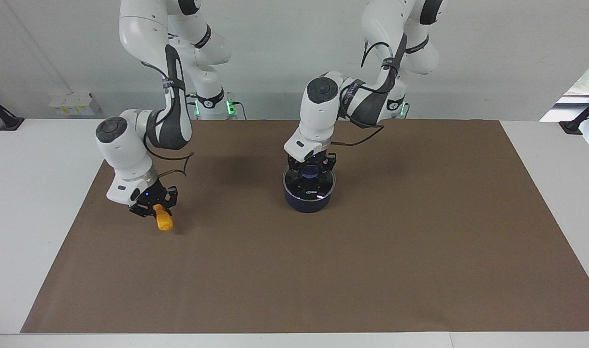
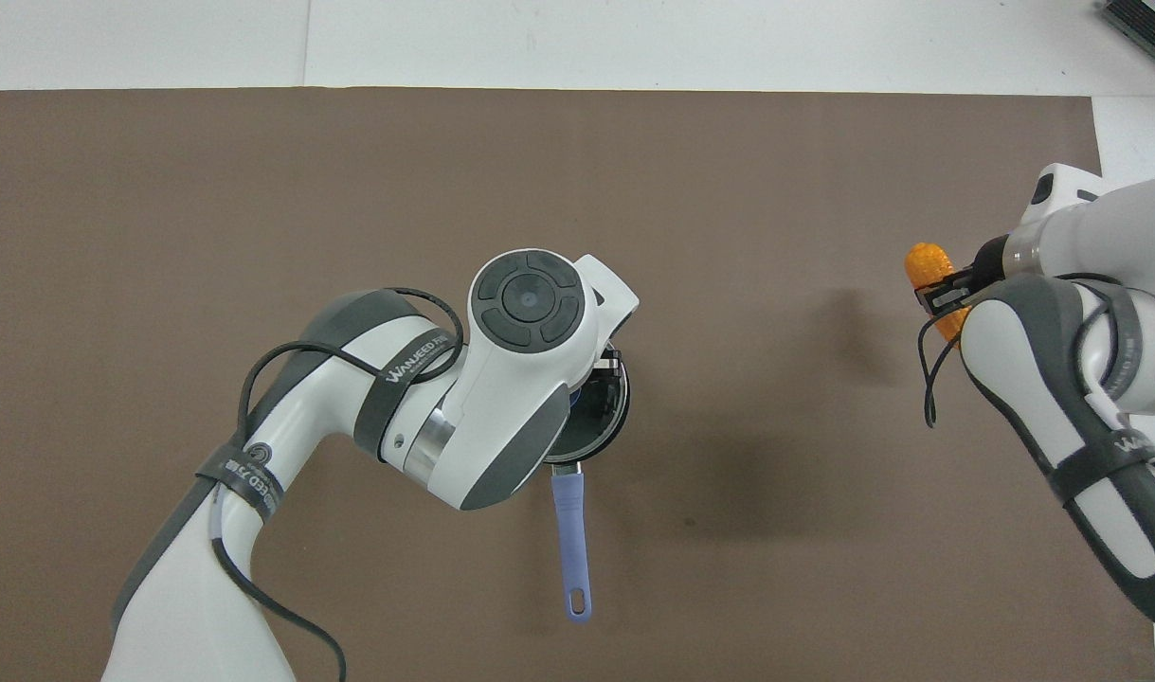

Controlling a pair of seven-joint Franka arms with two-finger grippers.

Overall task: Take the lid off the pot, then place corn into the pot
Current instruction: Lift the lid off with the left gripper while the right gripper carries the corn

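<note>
The dark blue pot [image 1: 308,202] stands mid-mat, its long blue handle [image 2: 569,530] pointing toward the robots. The glass lid [image 1: 323,182] is on or barely above the pot's rim. My left gripper [image 1: 309,170] is straight over it, shut on the lid's blue knob [image 1: 310,171]. In the overhead view my left arm covers most of the lid [image 2: 604,415]. My right gripper [image 1: 158,210] is shut on one end of the orange corn [image 1: 165,221] and holds it tilted, a little above the mat near the right arm's end. The corn [image 2: 924,263] also shows in the overhead view.
A brown mat [image 1: 371,270] covers most of the white table [image 1: 28,193]. No other objects lie on it.
</note>
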